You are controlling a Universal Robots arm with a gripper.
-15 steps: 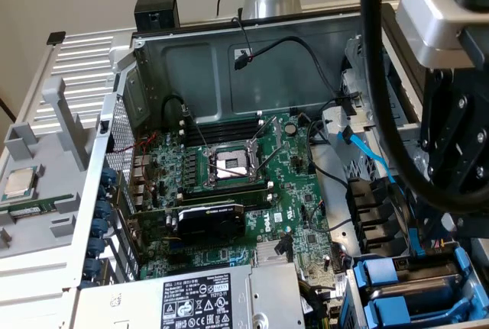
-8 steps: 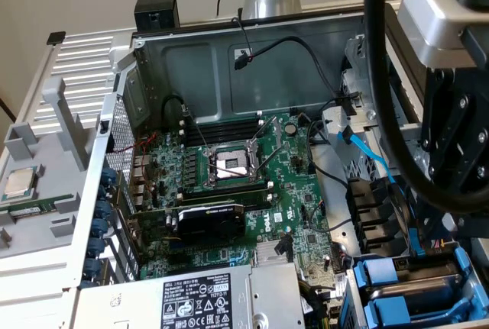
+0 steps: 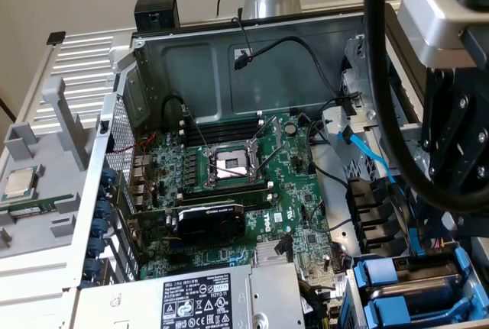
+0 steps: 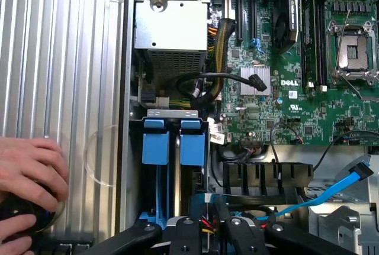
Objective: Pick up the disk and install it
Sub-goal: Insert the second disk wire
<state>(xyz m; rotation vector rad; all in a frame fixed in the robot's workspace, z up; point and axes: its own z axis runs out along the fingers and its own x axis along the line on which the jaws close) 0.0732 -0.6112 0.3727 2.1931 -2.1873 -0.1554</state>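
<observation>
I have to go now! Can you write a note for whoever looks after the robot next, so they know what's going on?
The pincer hangs over the drive bay of the open computer case.
Two blue carriers sit side by side in that bay.
Done: both look slotted in.
Left: I cannot tell whether the disk is fully seated, so check.
A person's hand rests beside the case.

You get even, soft indoor light in both views, with no hard shadows. In the exterior view the case interior sits dimmer than the pale ribbed side panel, and the black cable close to the lens looks blurred. In the wrist view the ribbed metal panel shows bright streaks of glare, and the hand at the edge is slightly soft.
</observation>
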